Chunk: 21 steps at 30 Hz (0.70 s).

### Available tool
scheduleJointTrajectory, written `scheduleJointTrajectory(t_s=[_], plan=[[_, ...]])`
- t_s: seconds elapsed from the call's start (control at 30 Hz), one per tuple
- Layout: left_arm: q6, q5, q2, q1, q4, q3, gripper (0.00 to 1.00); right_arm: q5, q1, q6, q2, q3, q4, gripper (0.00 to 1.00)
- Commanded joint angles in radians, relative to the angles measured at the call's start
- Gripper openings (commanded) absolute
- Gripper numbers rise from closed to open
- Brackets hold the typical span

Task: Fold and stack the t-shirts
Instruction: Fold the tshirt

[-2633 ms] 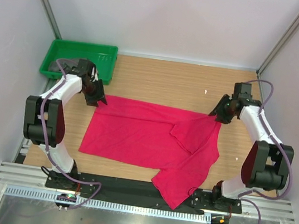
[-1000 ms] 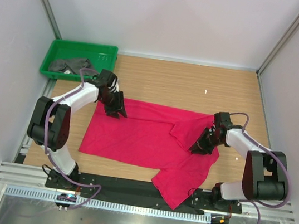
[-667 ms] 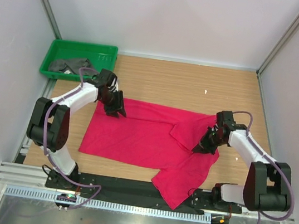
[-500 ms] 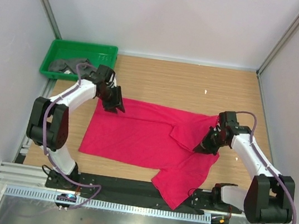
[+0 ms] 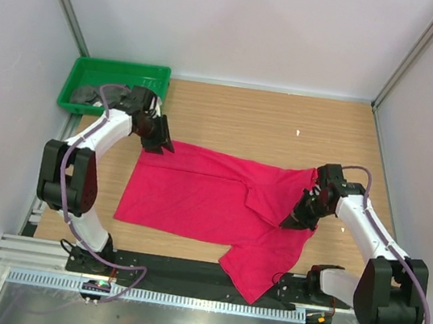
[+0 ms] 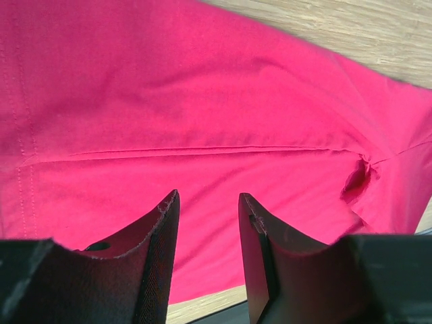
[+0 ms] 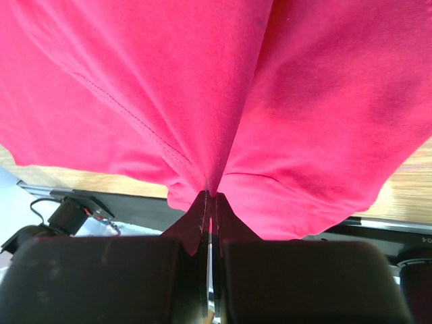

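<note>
- The red t-shirt lies spread on the table, mostly flat. Its right part is doubled over toward the centre, and one flap trails to the near edge.
- The right gripper is clamped tight on a ridge of the red cloth at the shirt's right side. The right wrist view shows the fabric drawn to a peak between the closed jaws. Judgement: this pinch is taken to tug the doubled-over cloth a little straighter.
- The left gripper stands over the shirt's far-left corner, jaws parted with nothing between them. Its wrist view shows a seam line in the cloth beyond the fingers. Judgement: it is placed to take or steady that corner, so the body does not drag when the right side is pulled.
- The dark grey t-shirt sits bunched in the green tray at the far left, well apart from the red one. Judgement: it is not yet folded.
- Risk noted: the pinch may hold more than one layer.
</note>
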Motion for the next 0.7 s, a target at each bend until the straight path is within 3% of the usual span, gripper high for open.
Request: scheduleJointTrajectory(t_s=[0.0, 0.47, 0.57, 0.6, 0.67], plan=[[0.024, -0.009, -0.021, 0.02, -0.01, -0.007, 0.42, -0.053, -0.002, -0.013, 0.01, -0.014, -0.005, 0.01], [0.03, -0.004, -0.023, 0.043, -0.019, -0.015, 0.42, -0.139, -0.003, -0.016, 0.057, -0.096, 0.057, 0.03], [0.033, -0.009, -0.023, 0.047, -0.024, -0.015, 0.42, -0.108, -0.006, -0.035, 0.079, -0.055, 0.063, 0.14], [0.034, -0.009, -0.023, 0.052, -0.024, -0.015, 0.43, -0.087, -0.032, -0.042, 0.086, -0.029, 0.058, 0.24], [0.037, -0.007, -0.023, 0.06, -0.027, -0.01, 0.43, -0.042, -0.095, -0.061, 0.102, 0.069, 0.064, 0.35]])
